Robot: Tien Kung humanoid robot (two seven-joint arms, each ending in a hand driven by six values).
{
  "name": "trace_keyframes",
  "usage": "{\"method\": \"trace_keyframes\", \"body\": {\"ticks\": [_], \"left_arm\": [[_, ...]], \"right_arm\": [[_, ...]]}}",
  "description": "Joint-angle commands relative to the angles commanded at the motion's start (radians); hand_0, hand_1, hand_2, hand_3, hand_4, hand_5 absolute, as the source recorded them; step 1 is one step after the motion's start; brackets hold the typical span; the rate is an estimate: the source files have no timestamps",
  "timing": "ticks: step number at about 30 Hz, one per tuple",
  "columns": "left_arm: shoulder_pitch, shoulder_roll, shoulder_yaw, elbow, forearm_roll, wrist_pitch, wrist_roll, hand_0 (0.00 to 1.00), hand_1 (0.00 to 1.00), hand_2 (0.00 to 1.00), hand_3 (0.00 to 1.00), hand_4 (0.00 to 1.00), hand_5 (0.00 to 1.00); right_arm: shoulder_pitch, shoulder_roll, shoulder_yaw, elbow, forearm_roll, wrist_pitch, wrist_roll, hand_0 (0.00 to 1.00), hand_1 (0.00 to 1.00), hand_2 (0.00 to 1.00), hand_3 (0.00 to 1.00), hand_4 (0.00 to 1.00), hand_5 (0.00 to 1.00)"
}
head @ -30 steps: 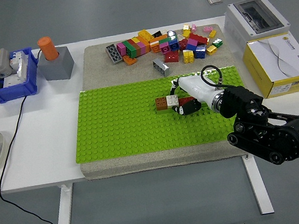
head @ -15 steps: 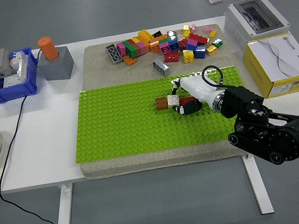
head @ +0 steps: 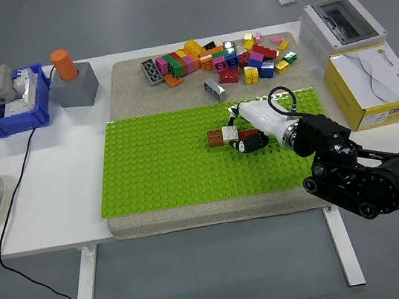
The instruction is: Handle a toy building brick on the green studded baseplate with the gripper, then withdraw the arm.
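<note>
Right hand (head: 247,138): white shell, dark fingers curled down against the bricks; whether they clamp one, I cannot tell.
Brick (head: 230,133): white, beside a brown brick (head: 215,139), at the fingertips, seated on the green baseplate (head: 158,171), probably being pressed.
Loose bricks (head: 220,58): beyond the hand, as supply.

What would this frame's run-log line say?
right hand: at brick row on green baseplate, grip unclear | left hand: out of view | loose brick pile: behind baseplate

A white table (head: 56,193) on white legs (head: 85,287) stands on a grey floor (head: 163,8); a black cable (head: 19,251) trails down at seven o'clock.
</note>
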Motion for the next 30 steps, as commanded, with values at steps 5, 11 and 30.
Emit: {"method": "trace_keyframes", "body": {"ticks": [5, 11, 30], "left_arm": [[0.000, 0.000, 0.000, 0.000, 0.001, 0.000, 0.000, 0.653, 0.610, 0.585, 0.619, 0.640, 0.157], [0.001, -0.001, 0.001, 0.000, 0.000, -0.001, 0.000, 0.653, 0.610, 0.585, 0.619, 0.640, 0.157], [0.003, -0.005, -0.003, 0.000, -0.002, -0.005, -0.006, 0.653, 0.610, 0.585, 0.615, 0.640, 0.156]], "right_arm": [[0.000, 0.001, -0.003, 0.000, 0.001, -0.001, 0.000, 0.760, 0.755, 0.788, 0.642, 0.686, 0.239], [0.000, 0.002, -0.008, 0.001, 0.001, -0.002, -0.001, 0.762, 0.756, 0.789, 0.649, 0.687, 0.238], [0.002, -0.002, -0.004, 0.001, -0.001, -0.001, 0.001, 0.768, 0.760, 0.796, 0.699, 0.693, 0.227]]}}
